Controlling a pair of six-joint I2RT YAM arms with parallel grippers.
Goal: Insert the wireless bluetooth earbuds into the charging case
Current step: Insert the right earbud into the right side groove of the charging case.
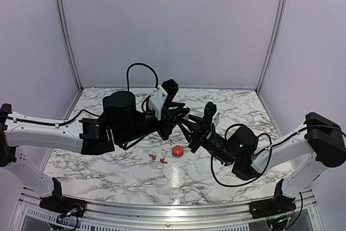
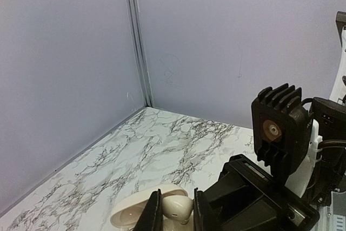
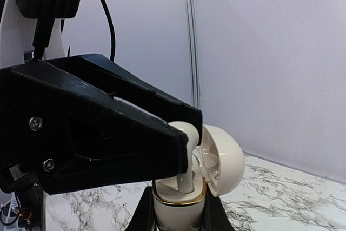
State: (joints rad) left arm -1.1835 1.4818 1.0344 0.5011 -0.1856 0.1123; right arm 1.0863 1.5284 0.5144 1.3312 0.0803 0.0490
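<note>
Two robot arms meet above the middle of a marble counter (image 1: 108,171). Between them, lifted off the counter, is the white charging case (image 3: 178,206), upright, with its domed lid (image 3: 223,160) swung open to one side. The right tool (image 3: 177,217) pinches the case's lower half from both sides. The left tool (image 2: 174,215) holds a white earbud, its stem in the open case. Two tiny red earbuds (image 1: 152,157) (image 1: 162,160) lie just beside each other on the counter, below the tools and toward its near edge. A larger red ball (image 1: 177,151) sits near them.

The step in hand looks like seating an earbud in the case. To do it well, the right tool should likely hold the base level, lid fully back, so the left tool can press the earbud in and let go.
</note>
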